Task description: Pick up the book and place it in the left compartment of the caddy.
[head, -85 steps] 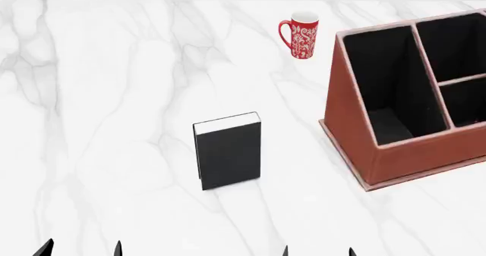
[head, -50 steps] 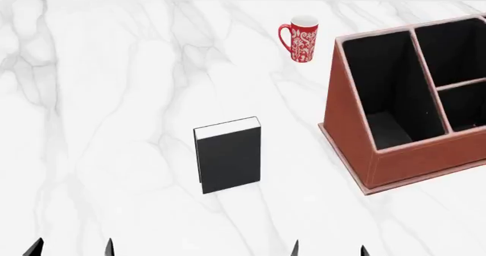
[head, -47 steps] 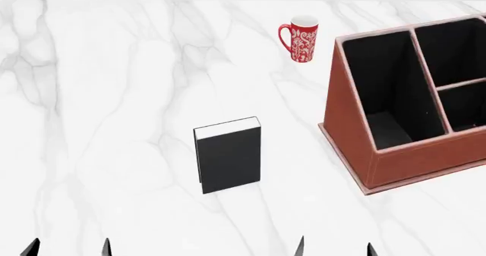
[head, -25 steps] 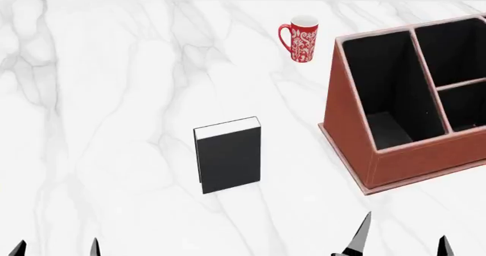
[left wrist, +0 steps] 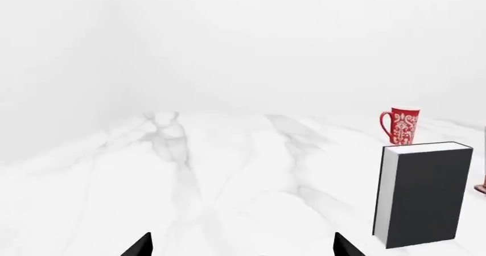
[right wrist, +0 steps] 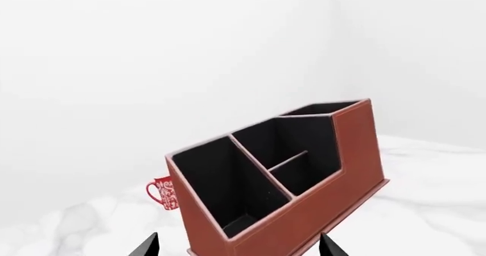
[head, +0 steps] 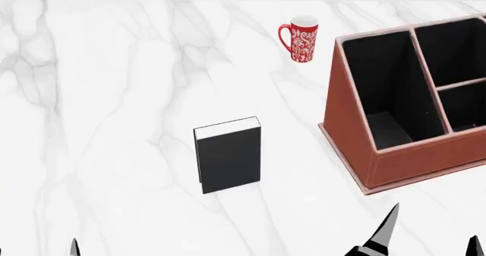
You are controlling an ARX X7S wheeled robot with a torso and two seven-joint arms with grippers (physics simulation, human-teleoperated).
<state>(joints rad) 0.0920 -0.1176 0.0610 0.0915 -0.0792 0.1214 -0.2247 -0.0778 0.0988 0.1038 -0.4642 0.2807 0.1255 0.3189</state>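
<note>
Here the left gripper [left wrist: 239,247] shows only two fingertips, spread wide and empty, low at 7 o'clock in the head view. The book [head: 227,154] stands upright on the marble table [head: 114,125] near centre, white page edges up, untouched. It looks rigid, fairly heavy and smooth-sided, so pinching across its covers near the top seems safest. At 12 o'clock sits the mug [head: 300,38]. The caddy [head: 351,125] lies at 3 o'clock, its left compartment [head: 383,88] vacant. The right gripper [head: 429,236] is wide apart, holding nothing.
</note>
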